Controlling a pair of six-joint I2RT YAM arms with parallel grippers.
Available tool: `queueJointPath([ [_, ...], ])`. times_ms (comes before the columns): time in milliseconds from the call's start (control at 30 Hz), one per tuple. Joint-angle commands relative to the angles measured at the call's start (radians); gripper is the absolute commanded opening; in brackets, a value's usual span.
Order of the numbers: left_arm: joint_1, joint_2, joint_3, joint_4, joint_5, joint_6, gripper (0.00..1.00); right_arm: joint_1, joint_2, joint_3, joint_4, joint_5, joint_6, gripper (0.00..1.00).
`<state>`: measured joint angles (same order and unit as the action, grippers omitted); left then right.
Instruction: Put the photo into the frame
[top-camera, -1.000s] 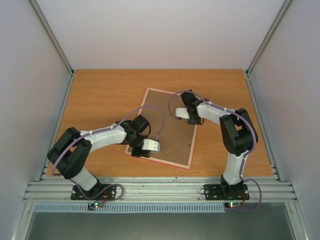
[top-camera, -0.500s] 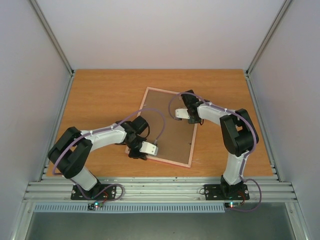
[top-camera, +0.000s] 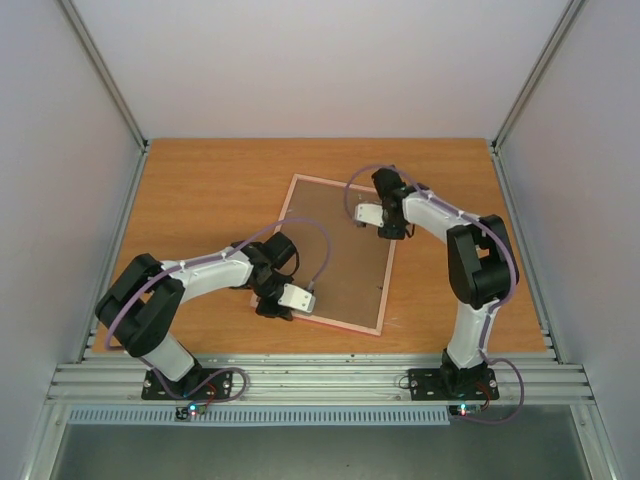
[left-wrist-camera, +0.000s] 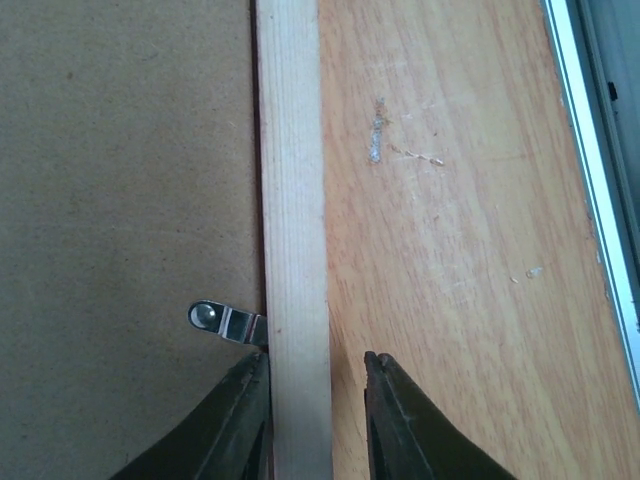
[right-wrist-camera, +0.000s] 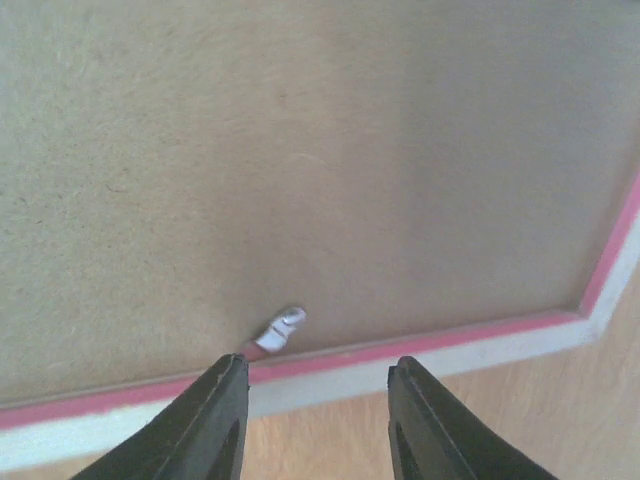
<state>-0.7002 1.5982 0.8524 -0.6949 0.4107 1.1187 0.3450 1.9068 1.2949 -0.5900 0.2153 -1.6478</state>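
Note:
The pink frame (top-camera: 320, 181) lies face down in the middle of the table, with the brown backing board (top-camera: 345, 265) filling it. The photo is hidden. My left gripper (top-camera: 272, 308) is at the frame's near left edge. In the left wrist view it (left-wrist-camera: 317, 358) is open and straddles the pale frame rail (left-wrist-camera: 292, 200); the left finger touches the rail beside a metal tab (left-wrist-camera: 225, 322), the right finger stands apart. My right gripper (top-camera: 390, 232) is at the frame's right edge. In the right wrist view it (right-wrist-camera: 318, 362) is open above the pink rim (right-wrist-camera: 450, 335), next to another tab (right-wrist-camera: 282, 328).
The wooden table (top-camera: 200, 200) is walled in by white panels at the back and both sides. An aluminium rail (top-camera: 320, 378) runs along the near edge, where the arm bases sit. A pale table border (left-wrist-camera: 590, 200) shows in the left wrist view.
My right gripper has opened and risen slightly at the far right of the frame's edge. The left gripper has slid slightly left along the near edge, its opening unchanged.

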Motion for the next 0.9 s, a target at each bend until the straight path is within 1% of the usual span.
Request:
queueJointPath([
  [0, 0.004, -0.013, -0.022, -0.104, -0.018, -0.028, 0.29, -0.056, -0.011, 0.182, -0.252, -0.236, 0.290, 0.41],
  [67, 0.004, -0.047, -0.010, -0.091, 0.000, -0.070, 0.32, -0.096, -0.004, 0.266, -0.336, -0.332, 0.407, 0.42],
  [200, 0.004, -0.119, 0.029, -0.076, 0.048, -0.159, 0.43, -0.185, 0.029, 0.390, -0.464, -0.499, 0.616, 0.43],
  [333, 0.004, -0.179, 0.051, -0.036, 0.060, -0.216, 0.51, -0.267, 0.089, 0.427, -0.526, -0.577, 0.835, 0.43],
  [433, 0.004, -0.205, 0.058, -0.002, 0.051, -0.243, 0.52, -0.328, 0.129, 0.425, -0.523, -0.618, 0.973, 0.44],
  [533, 0.004, -0.207, 0.063, 0.025, 0.028, -0.270, 0.53, -0.392, 0.156, 0.422, -0.515, -0.639, 1.055, 0.45],
  [667, 0.007, -0.204, 0.056, 0.078, -0.007, -0.313, 0.54, -0.403, 0.187, 0.408, -0.494, -0.690, 1.110, 0.48],
  [733, 0.014, -0.196, 0.063, 0.101, -0.016, -0.341, 0.54, -0.402, 0.223, 0.407, -0.491, -0.733, 1.143, 0.48],
  [867, 0.058, -0.177, 0.088, 0.118, -0.004, -0.376, 0.54, -0.402, 0.306, 0.414, -0.474, -0.815, 1.203, 0.44],
])
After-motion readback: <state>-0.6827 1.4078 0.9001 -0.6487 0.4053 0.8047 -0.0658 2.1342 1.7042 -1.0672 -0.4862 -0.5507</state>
